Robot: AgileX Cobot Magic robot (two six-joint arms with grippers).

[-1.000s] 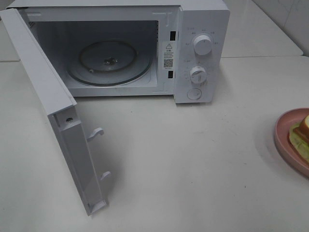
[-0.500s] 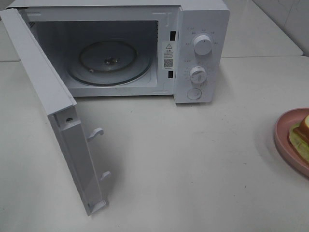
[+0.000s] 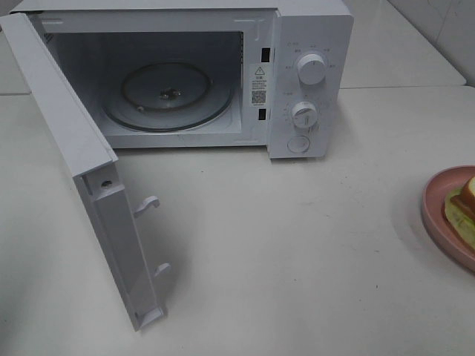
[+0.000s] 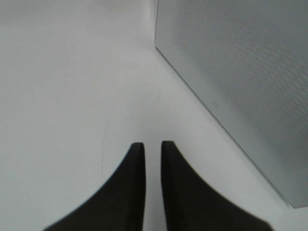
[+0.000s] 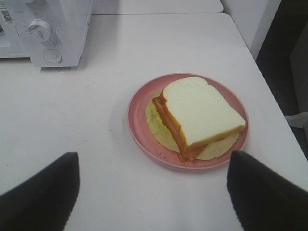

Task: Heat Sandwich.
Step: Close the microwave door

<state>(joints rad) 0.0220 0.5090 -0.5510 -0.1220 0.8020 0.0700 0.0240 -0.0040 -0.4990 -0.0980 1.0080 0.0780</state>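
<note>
Sandwich (image 5: 199, 115) on pink plate (image 5: 139, 127) just ahead of wide-spread right pincer (image 5: 154, 190); left pincer (image 4: 149, 149) nearly pressed together, empty

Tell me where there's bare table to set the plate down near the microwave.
The widest free patch is the table between the open door, the microwave front and the pink plate holding the sandwich. The glass turntable inside is also bare. Beside the door's latch hooks it is tight.

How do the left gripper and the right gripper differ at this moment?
The left gripper has its fingers almost together, with only a thin gap; the right gripper stands wide open. The left gripper is over bare table beside the microwave door; the right gripper faces the sandwich on the pink plate. Both hold nothing.
</note>
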